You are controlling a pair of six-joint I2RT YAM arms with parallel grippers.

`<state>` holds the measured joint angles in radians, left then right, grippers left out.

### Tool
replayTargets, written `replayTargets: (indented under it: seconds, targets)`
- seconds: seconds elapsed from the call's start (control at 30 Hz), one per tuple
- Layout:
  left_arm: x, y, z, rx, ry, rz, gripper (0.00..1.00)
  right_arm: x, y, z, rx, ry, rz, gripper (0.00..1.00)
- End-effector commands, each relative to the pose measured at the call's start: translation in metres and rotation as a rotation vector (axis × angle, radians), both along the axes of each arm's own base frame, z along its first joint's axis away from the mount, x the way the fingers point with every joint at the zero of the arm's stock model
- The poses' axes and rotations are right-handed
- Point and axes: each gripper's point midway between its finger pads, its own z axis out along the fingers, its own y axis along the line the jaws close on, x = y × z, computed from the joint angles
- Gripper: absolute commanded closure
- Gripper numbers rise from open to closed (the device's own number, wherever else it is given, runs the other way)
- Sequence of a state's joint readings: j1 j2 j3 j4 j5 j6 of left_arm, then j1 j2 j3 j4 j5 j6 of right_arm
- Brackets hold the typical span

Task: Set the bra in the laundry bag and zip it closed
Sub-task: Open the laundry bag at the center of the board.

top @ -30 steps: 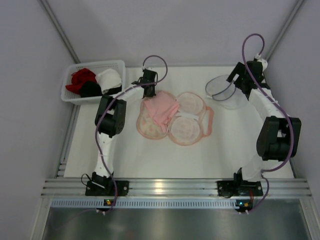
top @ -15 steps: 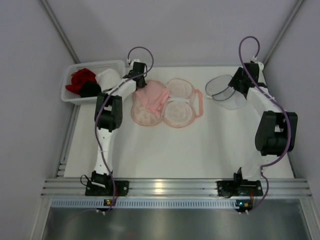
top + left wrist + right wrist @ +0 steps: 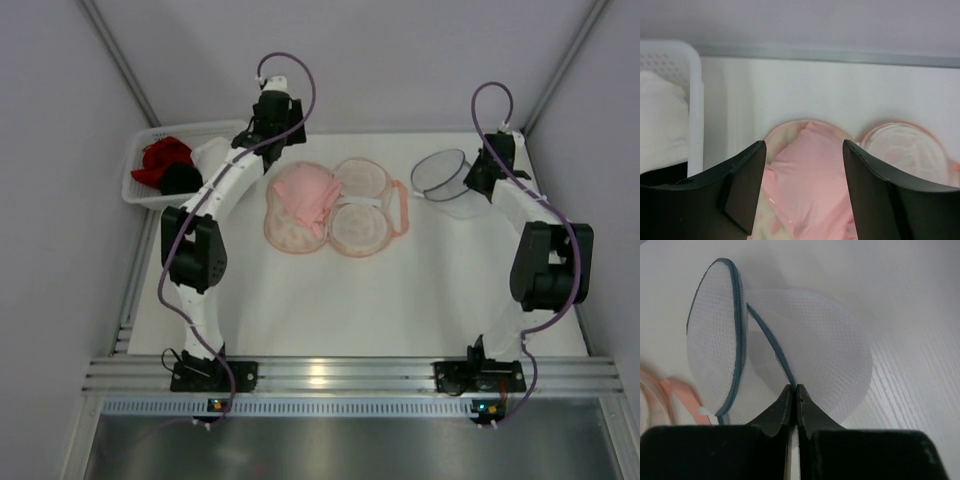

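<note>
Top external: see bra (image 3: 305, 195) heaped on opened laundry bag (image 3: 360, 235) toward 12 o'clock. Note left gripper (image 3: 803, 145) spread, empty; right gripper (image 3: 794, 387) clenched on white mesh bag (image 3: 810, 340) rim at 2 o'clock

The left hand (image 3: 802, 149) has lifted back, away from the bra (image 3: 810, 182).

A white mesh pouch (image 3: 830, 355), teal rim between the closed right fingers (image 3: 774, 416), peach strap (image 3: 680, 395) beside it.
</note>
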<state>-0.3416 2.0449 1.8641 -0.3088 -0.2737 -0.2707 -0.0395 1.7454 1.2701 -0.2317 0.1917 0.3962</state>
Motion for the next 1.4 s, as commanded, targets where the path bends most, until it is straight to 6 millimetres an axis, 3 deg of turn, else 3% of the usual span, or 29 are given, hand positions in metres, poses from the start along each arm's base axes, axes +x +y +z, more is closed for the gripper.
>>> replayTargets:
  seconds: [0.0,0.07,0.17,0.2,0.27,0.3,0.33,0.37,0.4,0.43,0.5,0.53,0.6,0.8,1.0,1.07,1.23,1.3,1.37]
  targets:
    - [-0.029,-0.059,0.064,-0.003,-0.135,-0.192,0.31,0.004,-0.003,0.010,-0.027,-0.036,-0.003,1.00]
    - [-0.049,-0.123,0.058,-0.023,-0.145,-0.372,0.28,-0.001,0.003,0.015,-0.002,-0.048,0.012,1.00]
    - [-0.080,-0.196,0.040,-0.044,-0.137,-0.543,0.27,-0.010,0.013,0.029,0.042,-0.086,0.041,1.00]
    - [-0.096,-0.225,0.023,-0.048,-0.106,-0.607,0.27,-0.018,0.017,0.024,0.060,-0.077,0.052,1.00]
    - [-0.109,-0.251,0.018,-0.075,-0.095,-0.659,0.27,-0.031,0.023,0.037,0.085,-0.117,0.061,1.00]
    - [-0.115,-0.262,0.014,-0.088,-0.097,-0.682,0.27,-0.044,0.026,0.027,0.092,-0.098,0.064,1.00]
    - [-0.126,-0.275,0.010,-0.092,-0.093,-0.710,0.27,-0.052,0.029,0.040,0.100,-0.135,0.063,1.00]
    - [-0.132,-0.281,0.010,-0.096,-0.096,-0.723,0.27,-0.059,0.029,0.040,0.106,-0.141,0.058,1.00]
    - [-0.147,-0.296,0.007,-0.111,-0.090,-0.783,0.26,-0.072,0.030,0.027,0.113,-0.116,0.056,1.00]
    - [-0.152,-0.301,0.006,-0.104,-0.093,-0.802,0.25,-0.080,0.031,0.037,0.124,-0.145,0.049,1.00]
    - [-0.173,-0.318,-0.007,-0.083,-0.081,-0.856,0.25,-0.099,0.033,0.026,0.136,-0.127,0.048,1.00]
    - [-0.178,-0.324,-0.009,-0.074,-0.095,-0.873,0.24,-0.106,0.035,0.035,0.149,-0.155,0.045,1.00]
    - [-0.196,-0.336,-0.028,-0.064,-0.078,-0.904,0.23,-0.119,0.040,0.029,0.172,-0.148,0.061,1.00]
    - [-0.218,-0.364,-0.040,-0.062,-0.119,-0.951,0.21,-0.152,0.047,0.029,0.192,-0.159,0.073,1.00]
    - [-0.217,-0.369,-0.052,-0.025,-0.121,-0.915,0.21,-0.166,0.047,0.023,0.193,-0.144,0.071,1.00]
    - [-0.215,-0.371,-0.066,0.016,-0.119,-0.897,0.21,-0.167,0.050,0.025,0.201,-0.148,0.080,1.00]
    - [-0.192,-0.366,-0.071,0.041,-0.141,-0.741,0.25,-0.172,0.051,0.028,0.206,-0.149,0.092,1.00]
    - [-0.187,-0.370,-0.073,0.040,-0.154,-0.735,0.30,-0.175,0.052,0.028,0.202,-0.149,0.097,1.00]
    - [-0.186,-0.374,-0.075,0.026,-0.160,-0.734,0.55,-0.178,0.053,0.023,0.207,-0.141,0.102,1.00]
